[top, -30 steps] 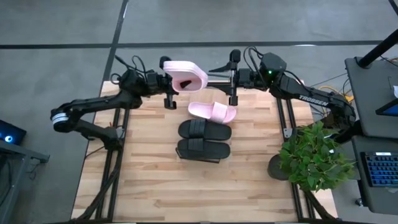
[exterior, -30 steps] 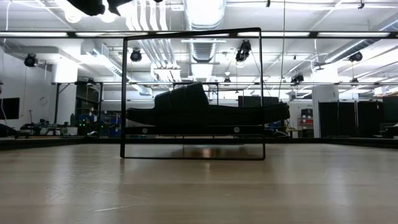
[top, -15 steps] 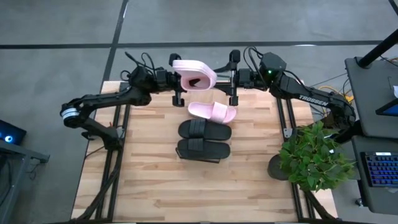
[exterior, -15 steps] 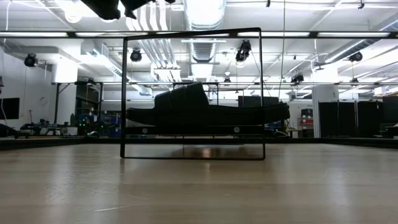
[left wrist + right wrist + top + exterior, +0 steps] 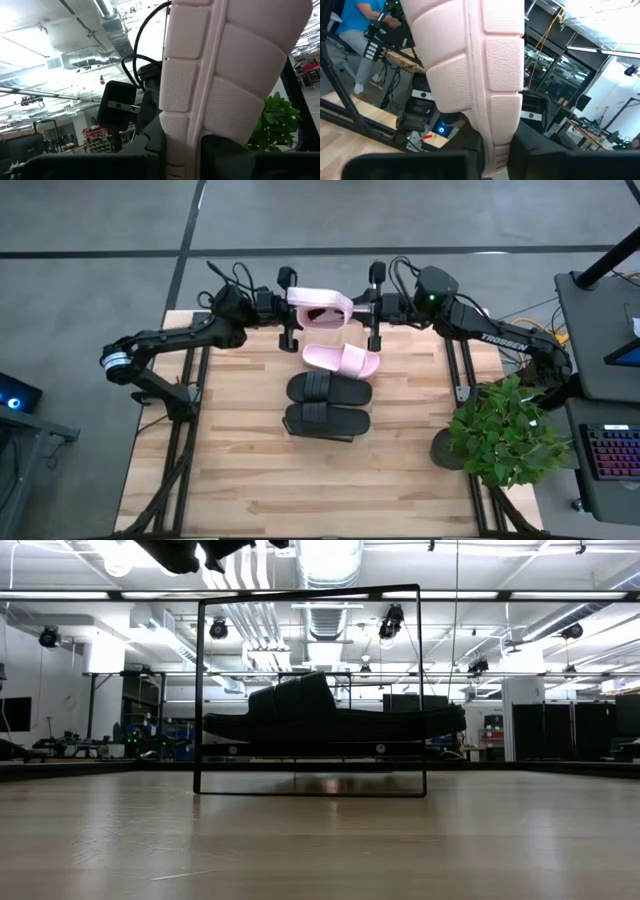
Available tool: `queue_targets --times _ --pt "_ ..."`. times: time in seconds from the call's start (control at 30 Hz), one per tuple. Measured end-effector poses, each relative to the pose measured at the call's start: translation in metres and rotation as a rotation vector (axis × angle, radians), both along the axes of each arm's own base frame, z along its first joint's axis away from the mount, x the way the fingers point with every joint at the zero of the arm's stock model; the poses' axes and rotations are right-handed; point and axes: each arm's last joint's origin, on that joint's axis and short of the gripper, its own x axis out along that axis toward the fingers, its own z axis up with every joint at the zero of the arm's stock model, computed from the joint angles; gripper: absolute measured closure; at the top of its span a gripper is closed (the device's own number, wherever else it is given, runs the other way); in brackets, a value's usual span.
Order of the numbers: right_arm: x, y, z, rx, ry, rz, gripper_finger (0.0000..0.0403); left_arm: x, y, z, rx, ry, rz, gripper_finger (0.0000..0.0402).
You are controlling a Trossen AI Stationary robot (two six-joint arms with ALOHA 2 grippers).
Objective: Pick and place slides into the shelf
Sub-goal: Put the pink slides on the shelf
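One pale pink slide (image 5: 320, 305) hangs in the air over the table's far edge, between my two grippers. My left gripper (image 5: 292, 312) is shut on its left end and my right gripper (image 5: 368, 308) on its right end. Its treaded sole fills both wrist views (image 5: 210, 75) (image 5: 470, 65). The second pink slide (image 5: 342, 360) and the two black slides (image 5: 330, 388) (image 5: 328, 420) lie in a row mid-table. The shelf's black wire frame (image 5: 310, 590) shows in the low view, with a dark slide (image 5: 320, 720) lying inside it. My left gripper pinches the pink slide's left end (image 5: 181, 142) between its two fingers, coming level from the table's left. The treaded sole faces the wrist camera. The slide is lifted clear of the table. My right gripper pinches the slide's right end (image 5: 495, 140) between its two fingers, coming level from the table's right. The treaded sole also faces this wrist camera. The slide spans the gap between the two grippers, clear of the table.
A potted plant (image 5: 505, 430) stands at the table's right edge. Black frame rails run along the left (image 5: 185, 420) and right (image 5: 462, 370) sides. A seated person in blue (image 5: 365, 15) shows beyond the table. Bare wood lies toward the near edge (image 5: 300, 490).
My left gripper has carried the pink slide toward the table's right, up to my right gripper, which has stayed in place. The slide is now held between the two grippers.
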Motion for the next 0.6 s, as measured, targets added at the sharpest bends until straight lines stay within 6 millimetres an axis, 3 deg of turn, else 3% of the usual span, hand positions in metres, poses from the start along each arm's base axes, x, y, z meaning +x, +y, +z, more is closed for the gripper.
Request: queue_targets --times 0.27,0.43,0.6 --pt "-0.003 -0.002 0.002 0.101 0.055 -0.087 0.0369 -0.006 0.003 -0.002 -0.048 0.108 0.018 0.0273" --pt "-0.011 -0.004 0.010 0.158 0.136 -0.192 0.0369 -0.030 0.003 0.001 -0.003 0.266 0.106 0.0244" --pt "-0.017 -0.006 0.014 0.182 0.206 -0.331 0.0369 -0.058 -0.009 0.005 0.032 0.404 0.153 0.0241"
